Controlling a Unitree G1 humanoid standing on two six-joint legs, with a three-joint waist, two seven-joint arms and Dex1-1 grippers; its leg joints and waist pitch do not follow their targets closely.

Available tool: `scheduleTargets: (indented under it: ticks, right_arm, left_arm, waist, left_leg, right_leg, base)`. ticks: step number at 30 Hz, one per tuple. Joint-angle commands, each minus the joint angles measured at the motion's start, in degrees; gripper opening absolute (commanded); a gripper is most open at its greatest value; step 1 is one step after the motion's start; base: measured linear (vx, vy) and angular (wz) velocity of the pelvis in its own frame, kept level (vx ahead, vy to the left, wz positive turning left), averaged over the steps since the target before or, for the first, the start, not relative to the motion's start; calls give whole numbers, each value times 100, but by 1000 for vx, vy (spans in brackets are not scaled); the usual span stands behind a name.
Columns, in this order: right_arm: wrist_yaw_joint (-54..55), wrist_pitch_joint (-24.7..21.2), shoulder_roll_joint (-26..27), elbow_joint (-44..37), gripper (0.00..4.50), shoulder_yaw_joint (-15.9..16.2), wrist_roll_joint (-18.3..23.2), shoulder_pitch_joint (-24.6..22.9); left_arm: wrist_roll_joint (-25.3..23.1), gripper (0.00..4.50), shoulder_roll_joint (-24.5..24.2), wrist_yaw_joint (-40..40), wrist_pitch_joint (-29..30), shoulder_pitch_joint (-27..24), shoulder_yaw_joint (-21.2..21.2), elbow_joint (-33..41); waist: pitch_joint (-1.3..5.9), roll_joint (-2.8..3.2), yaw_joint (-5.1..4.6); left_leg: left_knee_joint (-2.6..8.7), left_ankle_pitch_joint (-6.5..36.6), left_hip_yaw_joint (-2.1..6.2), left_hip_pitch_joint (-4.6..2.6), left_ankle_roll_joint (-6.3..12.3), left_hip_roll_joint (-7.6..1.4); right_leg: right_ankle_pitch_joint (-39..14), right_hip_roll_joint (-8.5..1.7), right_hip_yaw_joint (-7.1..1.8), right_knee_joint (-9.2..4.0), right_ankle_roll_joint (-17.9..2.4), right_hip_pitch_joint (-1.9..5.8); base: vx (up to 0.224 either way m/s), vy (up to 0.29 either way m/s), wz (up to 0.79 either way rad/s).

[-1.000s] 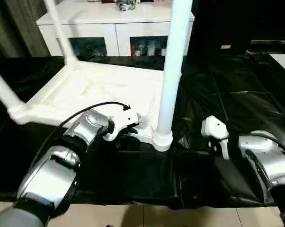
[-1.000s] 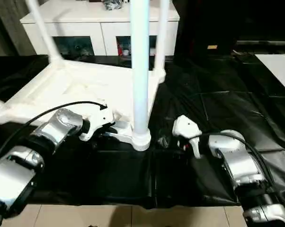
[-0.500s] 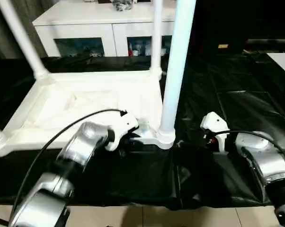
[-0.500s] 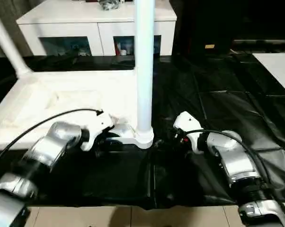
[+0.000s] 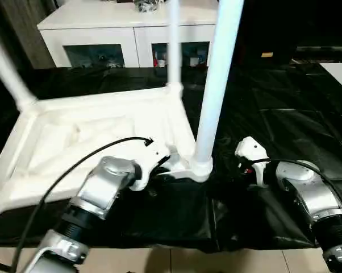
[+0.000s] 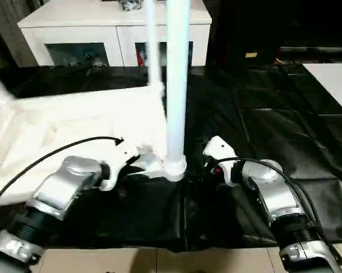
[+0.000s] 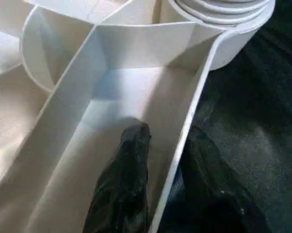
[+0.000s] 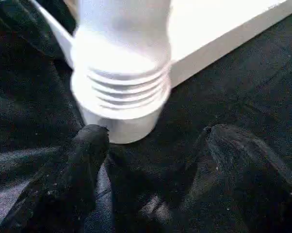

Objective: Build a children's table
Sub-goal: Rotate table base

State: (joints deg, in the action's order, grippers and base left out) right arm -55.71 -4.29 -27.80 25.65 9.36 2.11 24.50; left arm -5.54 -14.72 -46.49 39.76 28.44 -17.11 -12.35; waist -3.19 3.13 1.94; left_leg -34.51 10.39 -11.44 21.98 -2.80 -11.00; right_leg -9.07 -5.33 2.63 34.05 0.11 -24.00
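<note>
Black sheeting [image 5: 284, 114] over the work surface, white cabinet [image 5: 131, 40] behind. On the sheeting, upside down, the children's table [image 5: 97, 131], legs pointing up. Left tool [image 7: 155, 160] clenched on the side wall of the top beside the near corner socket [image 5: 200, 168], one finger inside, one outside, probably for steadying or turning the piece. Right tool [image 8: 151, 145] spread wide, grasping nothing, just beside that socket and its leg [image 5: 216, 85], apparently ready to seat it.

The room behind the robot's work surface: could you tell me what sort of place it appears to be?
Probably a home living room set up for a recording: a white cabinet with dark glass doors stands behind, and the upturned children's table lies on black sheeting spread over the surface.
</note>
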Motion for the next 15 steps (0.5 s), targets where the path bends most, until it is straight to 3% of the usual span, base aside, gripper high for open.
scheduleTargets:
  ticks: [1,5,8,9,12,15]
  right_arm:
    - [30,33,-24,0,381,-7,-16,-13]
    - [44,58,-31,-15,381,-5,-22,-21]
    - [28,80,-28,-27,381,-17,-2,-35]
    - [24,83,-29,-27,381,-18,3,-38]
    - [15,115,-46,-37,381,-8,1,-60]
    - [8,117,-50,-55,381,-8,12,-77]
  left_arm:
    - [-84,80,-16,292,-307,-53,177,-68]
    - [135,78,-53,42,-1613,-67,121,-251]
    - [351,77,-58,-254,-2043,-56,157,-289]
    - [403,77,-39,-307,-2136,-47,175,-303]
    - [621,145,-32,-596,-1789,-16,241,-238]
    - [631,158,-43,-658,-1953,76,234,-454]
  waist:
    - [400,-105,49]
    - [412,-114,57]
    - [416,-99,98]
    - [414,-103,108]
    - [426,-80,182]
    - [430,-68,213]
  left_leg:
    - [395,1340,108,-58,509,-151]
    - [388,1375,107,-62,546,-149]
    - [391,1360,102,-71,529,-160]
    - [395,1353,100,-64,513,-160]
    - [389,1278,91,-94,476,-178]
    - [392,1180,94,-81,495,-180]
  right_leg:
    - [-1630,-219,-121,-432,-1340,309]
    - [-1630,-218,-122,-441,-1289,290]
    - [-1572,-220,-124,-424,-1314,281]
    - [-1559,-221,-123,-420,-1311,287]
    - [-1367,-221,-137,-390,-1380,271]
    - [-1113,-214,-133,-355,-1466,286]
  base:
    - [0,0,0]
    - [0,0,0]
    - [0,0,0]
    - [0,0,0]
    - [0,0,0]
    - [0,0,0]
